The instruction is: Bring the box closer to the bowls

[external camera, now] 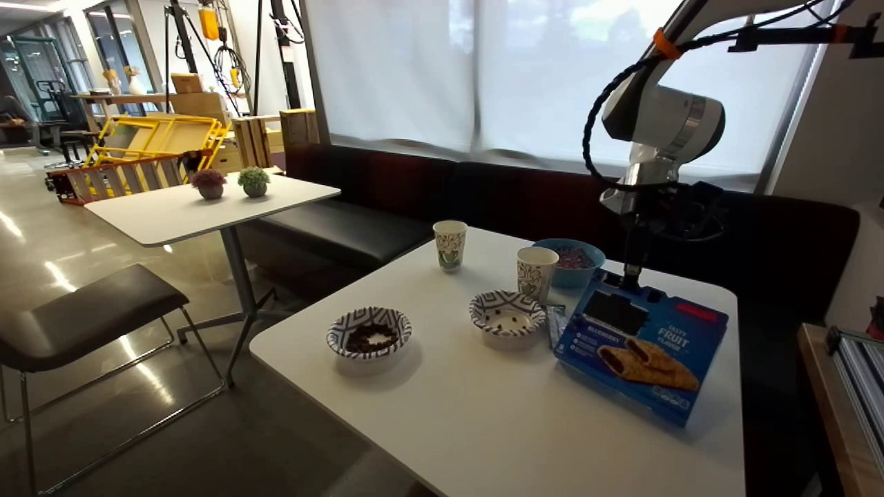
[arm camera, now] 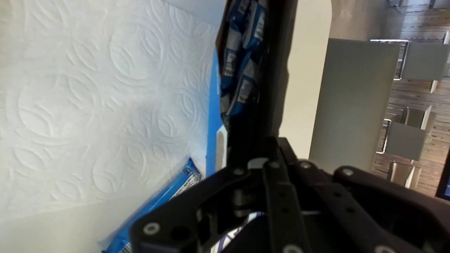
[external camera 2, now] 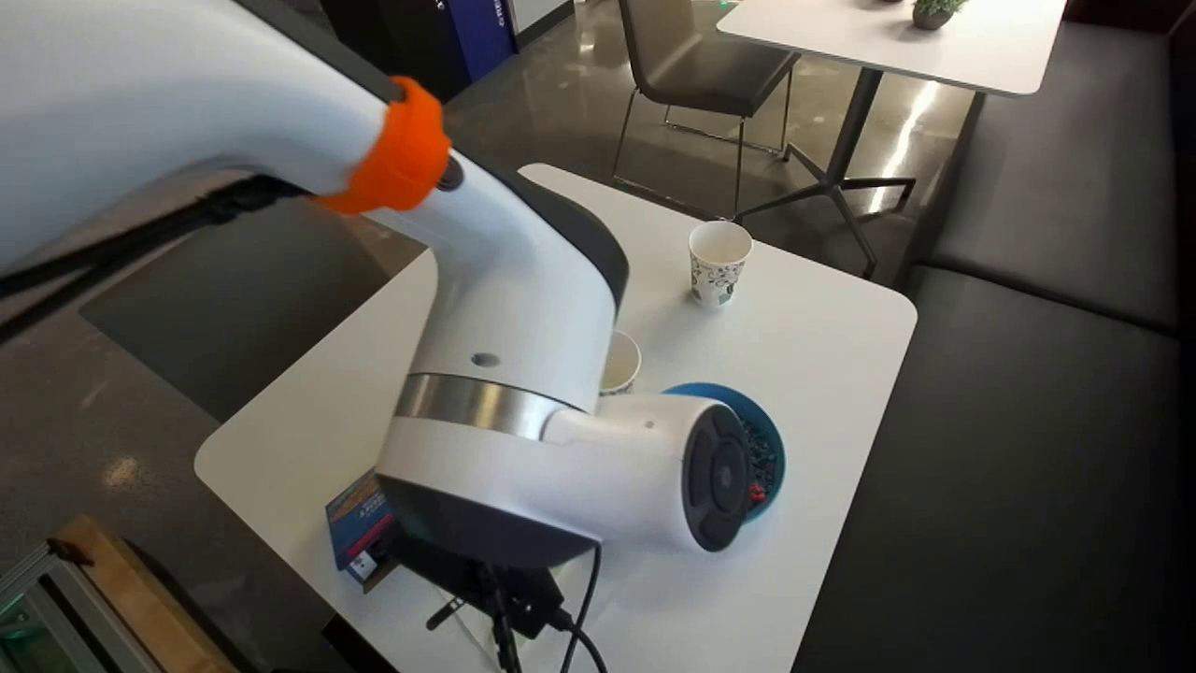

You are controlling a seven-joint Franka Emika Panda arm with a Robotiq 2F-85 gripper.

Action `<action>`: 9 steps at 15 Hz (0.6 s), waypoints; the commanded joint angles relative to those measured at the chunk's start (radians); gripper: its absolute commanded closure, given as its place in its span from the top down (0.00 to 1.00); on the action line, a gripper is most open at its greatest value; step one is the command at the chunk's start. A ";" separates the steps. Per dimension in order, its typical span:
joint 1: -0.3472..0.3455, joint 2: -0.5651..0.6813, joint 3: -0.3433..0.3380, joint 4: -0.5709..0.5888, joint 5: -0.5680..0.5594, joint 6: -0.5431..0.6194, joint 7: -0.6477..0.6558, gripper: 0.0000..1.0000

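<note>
The blue box (external camera: 663, 331) sits at the right side of the table beside the nearer patterned bowl, printed face visible and tilted. Its corner shows in an exterior view (external camera 2: 360, 523). In the wrist view the box (arm camera: 212, 105) is open on top, with blue wrapped packets inside. My gripper (external camera: 630, 279) is at the box's upper edge; in the wrist view its fingers (arm camera: 278, 144) are together on a box wall. Two patterned bowls (external camera: 360, 319) (external camera: 507, 299) with dark bits inside stand to the left of the box. The arm hides them in an exterior view.
Two paper cups (external camera: 450, 246) (external camera: 535, 275) and a blue bowl (external camera: 577, 277) stand behind the bowls on the white table (external camera: 483, 414). A blue packet (external camera: 556, 324) lies between the box and the nearer bowl. White embossed paper (arm camera: 88, 88) lies beside the box.
</note>
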 commanded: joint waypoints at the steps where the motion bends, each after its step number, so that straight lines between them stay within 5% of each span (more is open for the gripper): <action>1: 0.091 -0.157 0.004 -0.163 0.004 0.121 0.031 0.00; 9: 0.273 -0.339 0.095 -0.338 0.033 0.352 0.119 0.00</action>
